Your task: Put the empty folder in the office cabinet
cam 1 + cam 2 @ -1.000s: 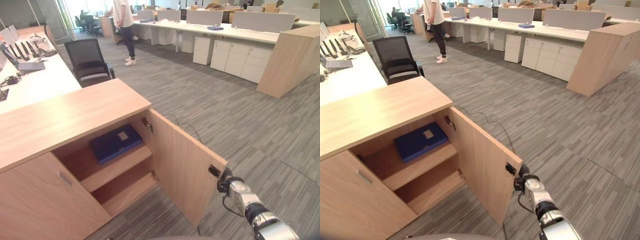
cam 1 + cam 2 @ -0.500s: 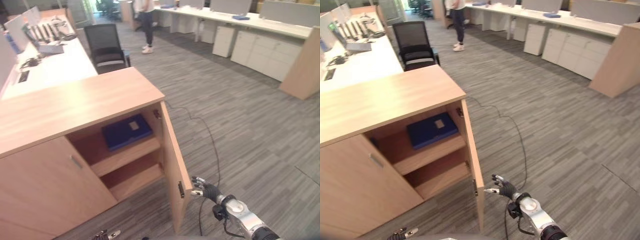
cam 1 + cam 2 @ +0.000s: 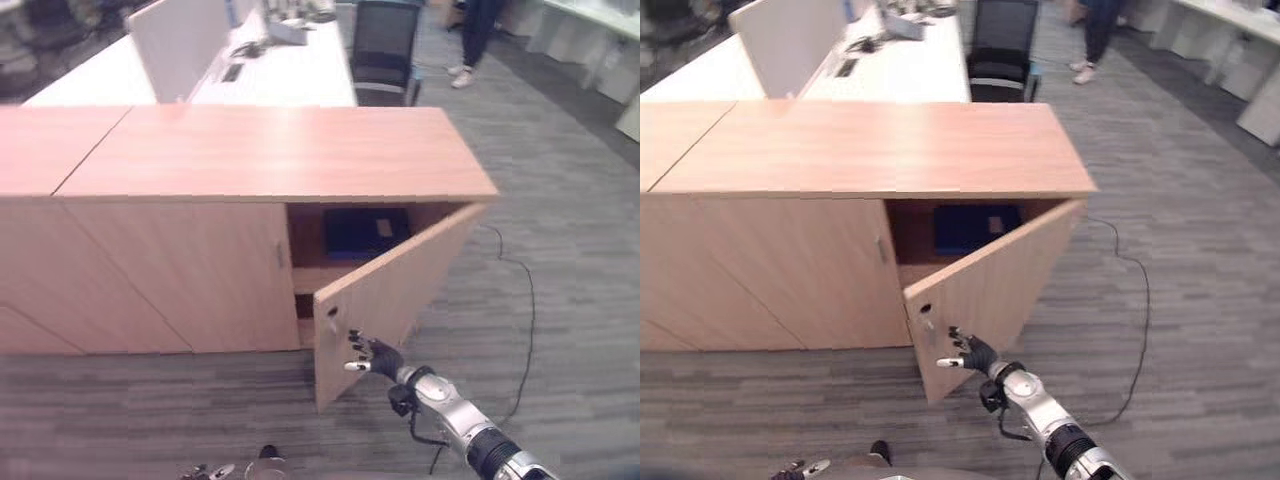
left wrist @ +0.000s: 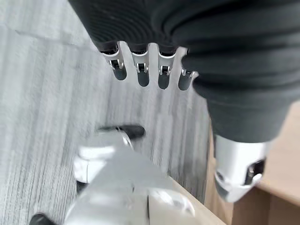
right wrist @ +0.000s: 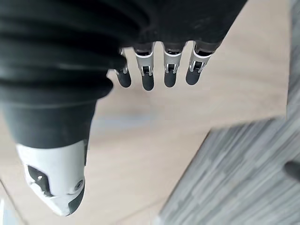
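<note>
A dark blue folder (image 3: 352,230) lies flat on the upper shelf inside the wooden office cabinet (image 3: 270,150). The cabinet's right door (image 3: 390,290) stands partly open, swung about halfway toward the opening. My right hand (image 3: 376,356) is low at the door's outer face, near its free edge, open with fingers (image 5: 148,78) straight and spread toward the wood. My left hand (image 3: 800,467) hangs low at the lower edge of the view, open over the carpet, its fingers (image 4: 140,75) straight and holding nothing.
The cabinet's left door (image 3: 180,270) is closed, and another cabinet (image 3: 40,150) adjoins it on the left. Behind stand a white desk (image 3: 280,75) with a divider panel, a black office chair (image 3: 385,35) and a person's legs (image 3: 470,40). Grey carpet (image 3: 560,200) lies to the right.
The camera has moved round to face the cabinet front. The door has swung from wide open to about half shut, with my right hand now at its outer face.
</note>
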You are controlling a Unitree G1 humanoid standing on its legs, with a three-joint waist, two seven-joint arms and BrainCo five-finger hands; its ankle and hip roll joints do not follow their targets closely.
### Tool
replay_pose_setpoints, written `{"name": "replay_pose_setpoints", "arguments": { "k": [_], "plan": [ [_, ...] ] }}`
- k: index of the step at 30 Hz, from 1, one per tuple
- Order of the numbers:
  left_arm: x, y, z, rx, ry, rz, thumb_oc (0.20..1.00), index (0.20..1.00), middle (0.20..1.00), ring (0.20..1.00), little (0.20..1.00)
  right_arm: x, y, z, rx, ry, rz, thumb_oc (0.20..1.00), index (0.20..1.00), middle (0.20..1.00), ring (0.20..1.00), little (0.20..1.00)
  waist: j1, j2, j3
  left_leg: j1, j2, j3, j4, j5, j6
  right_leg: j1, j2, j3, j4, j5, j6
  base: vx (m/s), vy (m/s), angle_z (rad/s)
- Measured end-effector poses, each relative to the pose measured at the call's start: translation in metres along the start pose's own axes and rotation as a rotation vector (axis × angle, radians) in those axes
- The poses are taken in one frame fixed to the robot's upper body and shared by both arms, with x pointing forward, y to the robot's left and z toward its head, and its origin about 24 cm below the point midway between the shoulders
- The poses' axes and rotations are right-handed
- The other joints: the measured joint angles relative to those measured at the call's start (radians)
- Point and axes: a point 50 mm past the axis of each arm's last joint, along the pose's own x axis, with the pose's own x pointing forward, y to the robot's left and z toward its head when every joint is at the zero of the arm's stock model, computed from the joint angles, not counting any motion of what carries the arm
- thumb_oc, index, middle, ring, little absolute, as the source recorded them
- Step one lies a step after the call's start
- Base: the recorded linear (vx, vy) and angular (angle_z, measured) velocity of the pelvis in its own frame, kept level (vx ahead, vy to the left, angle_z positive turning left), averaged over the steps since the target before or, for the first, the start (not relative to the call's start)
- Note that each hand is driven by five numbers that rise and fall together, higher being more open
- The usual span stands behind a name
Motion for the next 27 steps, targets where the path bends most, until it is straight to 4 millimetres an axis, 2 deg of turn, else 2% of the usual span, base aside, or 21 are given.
{"name": "replay_pose_setpoints", "arguments": {
  "k": [1, 2, 3, 4, 5, 6, 7, 8, 9, 10, 11, 12, 13, 14, 15, 16, 18, 19, 21, 24, 27],
  "plan": [
    [0.000, 0.000, 0.000, 0.014, -0.001, -0.007, 1.000, 1.000, 1.000, 1.000, 1.000, -0.001, -0.008, 0.000, 0.027, -0.003, -0.044, 1.000, 1.000, 1.000, 1.000, 1.000, 0.006, 0.004, 0.001, 0.008, -0.017, -0.018, -0.005, -0.012, 0.018, -0.018, -0.031, 0.028, 0.083, 0.015, -0.003, 0.10, 0.178, 0.67],
    [0.000, -0.002, 0.000, 0.029, 0.004, -0.013, 1.000, 1.000, 1.000, 1.000, 1.000, -0.001, -0.018, 0.003, 0.052, -0.010, -0.094, 1.000, 1.000, 1.000, 1.000, 1.000, -0.001, 0.025, 0.013, 0.027, -0.033, -0.041, -0.009, -0.014, 0.042, -0.075, -0.081, 0.088, 0.239, 0.051, 0.015, 0.08, 0.167, 0.60],
    [0.000, -0.003, -0.003, 0.033, 0.015, -0.016, 1.000, 1.000, 1.000, 1.000, 1.000, -0.002, -0.027, 0.003, 0.059, -0.009, -0.134, 1.000, 1.000, 1.000, 1.000, 1.000, -0.002, 0.049, 0.026, 0.048, -0.039, -0.058, -0.015, -0.022, 0.064, -0.147, -0.114, 0.158, 0.384, 0.130, 0.055, 0.10, 0.154, 0.69],
    [0.000, 0.001, 0.001, 0.045, 0.007, -0.006, 1.000, 1.000, 1.000, 1.000, 1.000, -0.004, -0.037, 0.001, 0.093, -0.008, -0.199, 1.000, 1.000, 1.000, 1.000, 1.000, -0.005, 0.065, 0.033, 0.056, -0.044, -0.097, -0.014, -0.030, 0.084, -0.234, -0.100, 0.275, 0.519, 0.146, 0.100, 0.14, 0.133, 0.84],
    [0.000, 0.006, 0.005, 0.061, -0.005, 0.003, 1.000, 1.000, 1.000, 1.000, 1.000, -0.006, -0.041, -0.001, 0.129, -0.010, -0.233, 1.000, 1.000, 1.000, 1.000, 1.000, -0.020, 0.069, 0.033, 0.051, -0.040, -0.134, -0.018, -0.027, 0.090, -0.251, -0.039, 0.350, 0.514, 0.077, 0.112, 0.20, 0.105, 1.20],
    [0.000, 0.009, 0.010, 0.075, -0.023, 0.006, 1.000, 1.000, 1.000, 1.000, 1.000, -0.007, -0.045, -0.001, 0.154, -0.011, -0.259, 1.000, 1.000, 1.000, 1.000, 1.000, -0.042, 0.070, 0.034, 0.047, -0.045, -0.173, -0.022, -0.022, 0.096, -0.255, 0.009, 0.395, 0.485, 0.023, 0.109, 0.23, 0.026, 1.01],
    [0.000, 0.009, 0.011, 0.081, -0.032, 0.004, 1.000, 1.000, 1.000, 1.000, 1.000, -0.009, -0.050, -0.003, 0.155, -0.005, -0.289, 1.000, 1.000, 1.000, 1.000, 1.000, -0.039, 0.068, 0.033, 0.064, -0.058, -0.188, -0.040, -0.020, 0.103, -0.283, 0.042, 0.410, 0.456, -0.016, 0.110, 0.21, -0.053, 0.64],
    [0.000, 0.008, 0.011, 0.086, -0.032, 0.000, 1.000, 1.000, 1.000, 1.000, 1.000, -0.009, -0.054, -0.003, 0.162, -0.004, -0.308, 1.000, 1.000, 1.000, 1.000, 1.000, -0.037, 0.074, 0.033, 0.082, -0.061, -0.203, -0.057, -0.017, 0.107, -0.285, 0.077, 0.443, 0.410, -0.054, 0.097, 0.19, -0.134, 0.49],
    [0.000, 0.006, 0.011, 0.087, -0.032, -0.008, 1.000, 1.000, 1.000, 1.000, 1.000, -0.012, -0.061, -0.004, 0.179, -0.010, -0.342, 1.000, 1.000, 1.000, 1.000, 1.000, -0.058, 0.084, 0.033, 0.091, -0.062, -0.239, -0.070, -0.015, 0.107, -0.270, 0.132, 0.463, 0.298, -0.094, 0.062, 0.17, -0.140, 0.97],
    [0.001, 0.005, 0.017, 0.087, -0.045, -0.013, 1.000, 1.000, 1.000, 1.000, 1.000, -0.017, -0.075, -0.005, 0.219, -0.012, -0.407, 1.000, 1.000, 1.000, 1.000, 1.000, -0.073, 0.083, 0.028, 0.096, -0.069, -0.267, -0.086, -0.012, 0.099, -0.240, 0.169, 0.449, 0.036, -0.094, 0.043, 0.18, -0.116, 1.06],
    [0.002, 0.006, 0.021, 0.087, -0.053, -0.010, 1.000, 1.000, 1.000, 1.000, 1.000, -0.018, -0.083, -0.003, 0.229, -0.017, -0.449, 1.000, 1.000, 1.000, 1.000, 1.000, -0.068, 0.071, 0.022, 0.089, -0.077, -0.279, -0.092, -0.008, 0.100, -0.231, 0.173, 0.434, -0.101, -0.055, 0.043, 0.11, -0.054, 1.03],
    [0.002, 0.007, 0.023, 0.090, -0.058, -0.005, 1.000, 1.000, 1.000, 1.000, 1.000, -0.021, -0.090, -0.004, 0.239, -0.011, -0.486, 1.000, 1.000, 1.000, 1.000, 1.000, -0.077, 0.063, 0.020, 0.092, -0.085, -0.309, -0.095, -0.006, 0.098, -0.224, 0.171, 0.425, -0.177, -0.017, 0.035, 0.11, -0.055, 0.77],
    [0.002, 0.007, 0.022, 0.093, -0.060, -0.011, 1.000, 1.000, 1.000, 1.000, 1.000, -0.025, -0.096, -0.008, 0.247, 0.007, -0.512, 1.000, 1.000, 1.000, 1.000, 1.000, -0.082, 0.052, 0.016, 0.103, -0.097, -0.329, -0.102, -0.009, 0.090, -0.208, 0.164, 0.434, -0.201, 0.015, 0.030, 0.12, -0.060, 0.78],
    [0.001, 0.007, 0.023, 0.099, -0.069, -0.013, 1.000, 1.000, 1.000, 1.000, 1.000, -0.028, -0.102, -0.010, 0.256, 0.013, -0.543, 1.000, 1.000, 1.000, 1.000, 1.000, -0.077, 0.038, 0.005, 0.118, -0.108, -0.341, -0.103, -0.015, 0.082, -0.198, 0.158, 0.442, -0.212, 0.021, 0.035, 0.17, -0.089, 0.53],
    [0.000, 0.011, 0.015, 0.095, -0.053, -0.004, 1.000, 1.000, 1.000, 1.000, 1.000, -0.029, -0.105, -0.015, 0.264, 0.036, -0.562, 1.000, 1.000, 1.000, 1.000, 1.000, -0.064, 0.021, -0.007, 0.135, -0.118, -0.341, -0.103, -0.030, 0.067, -0.181, 0.142, 0.436, -0.213, 0.065, 0.003, 0.12, -0.079, 0.14],
    [-0.001, 0.009, 0.009, 0.087, -0.042, -0.008, 1.000, 1.000, 1.000, 1.000, 1.000, -0.032, -0.107, -0.021, 0.275, 0.064, -0.582, 1.000, 1.000, 1.000, 1.000, 1.000, -0.057, 0.029, -0.020, 0.157, -0.103, -0.338, -0.102, -0.048, 0.046, -0.165, 0.156, 0.427, -0.213, 0.087, -0.016, 0.08, -0.067, -0.04],
    [-0.005, 0.007, -0.009, 0.082, -0.001, -0.018, 1.000, 1.000, 1.000, 1.000, 1.000, -0.035, -0.112, -0.022, 0.282, 0.068, -0.605, 1.000, 1.000, 1.000, 1.000, 1.000, -0.051, 0.063, -0.055, 0.165, -0.061, -0.333, -0.102, -0.066, 0.023, -0.159, 0.198, 0.424, -0.214, 0.071, -0.038, 0.05, -0.063, -0.10],
    [-0.005, 0.006, -0.011, 0.080, 0.004, -0.023, 1.000, 1.000, 1.000, 1.000, 1.000, -0.037, -0.116, -0.021, 0.266, 0.070, -0.601, 1.000, 1.000, 1.000, 1.000, 1.000, -0.048, 0.064, -0.056, 0.163, -0.046, -0.335, -0.102, -0.066, 0.012, -0.160, 0.212, 0.419, -0.214, 0.069, -0.042, 0.04, -0.061, 0.03],
    [-0.005, 0.004, -0.010, 0.084, 0.002, -0.034, 1.000, 1.000, 1.000, 1.000, 1.000, -0.038, -0.113, -0.029, 0.270, 0.107, -0.591, 1.000, 1.000, 1.000, 1.000, 1.000, -0.050, 0.080, -0.057, 0.161, -0.026, -0.337, -0.101, -0.067, 0.003, -0.160, 0.231, 0.411, -0.214, 0.065, -0.048, 0.03, -0.062, 0.03],
    [-0.004, 0.000, -0.009, 0.096, -0.001, -0.056, 1.000, 1.000, 1.000, 1.000, 1.000, -0.042, -0.119, -0.034, 0.279, 0.139, -0.623, 1.000, 1.000, 1.000, 1.000, 1.000, -0.050, 0.083, -0.057, 0.163, -0.016, -0.326, -0.102, -0.072, -0.006, -0.162, 0.241, 0.414, -0.214, 0.060, -0.056, 0.01, -0.073, -0.09],
    [-0.004, 0.000, -0.007, 0.097, -0.007, -0.064, 1.000, 1.000, 1.000, 1.000, 1.000, -0.040, -0.131, -0.031, 0.278, 0.194, -0.655, 1.000, 1.000, 1.000, 1.000, 1.000, -0.050, 0.086, -0.059, 0.160, 0.005, -0.297, -0.103, -0.075, 0.000, -0.179, 0.249, 0.401, -0.213, 0.061, -0.054, -0.02, -0.103, -0.33]
  ]
}}
